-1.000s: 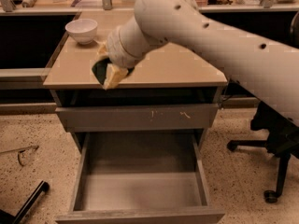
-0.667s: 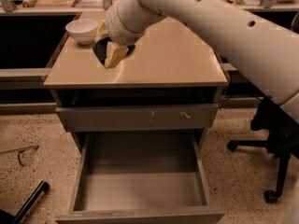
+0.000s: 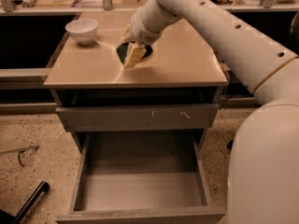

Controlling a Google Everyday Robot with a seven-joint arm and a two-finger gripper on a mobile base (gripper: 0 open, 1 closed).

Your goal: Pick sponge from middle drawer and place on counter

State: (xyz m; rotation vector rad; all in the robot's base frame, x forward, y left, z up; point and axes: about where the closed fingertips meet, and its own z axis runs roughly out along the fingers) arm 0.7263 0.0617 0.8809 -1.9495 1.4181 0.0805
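My gripper (image 3: pixel 132 55) is over the middle of the counter (image 3: pixel 177 64), low above its surface. It is shut on the sponge (image 3: pixel 122 53), whose dark green face shows on both sides of the pale fingers (image 3: pixel 134 52). I cannot tell whether the sponge touches the counter. The middle drawer (image 3: pixel 140 181) stands pulled out below, its grey floor bare. My white arm reaches in from the right.
A white bowl (image 3: pixel 82 29) sits at the counter's back left corner. A shut grey drawer front with pale scratches (image 3: pixel 140 117) lies just under the counter. A black object (image 3: pixel 29 202) and glasses (image 3: pixel 21 154) lie on the speckled floor at left.
My gripper has carried the sponge from the counter's front edge back and to the right, over the middle of the counter. The drawer has stayed open.
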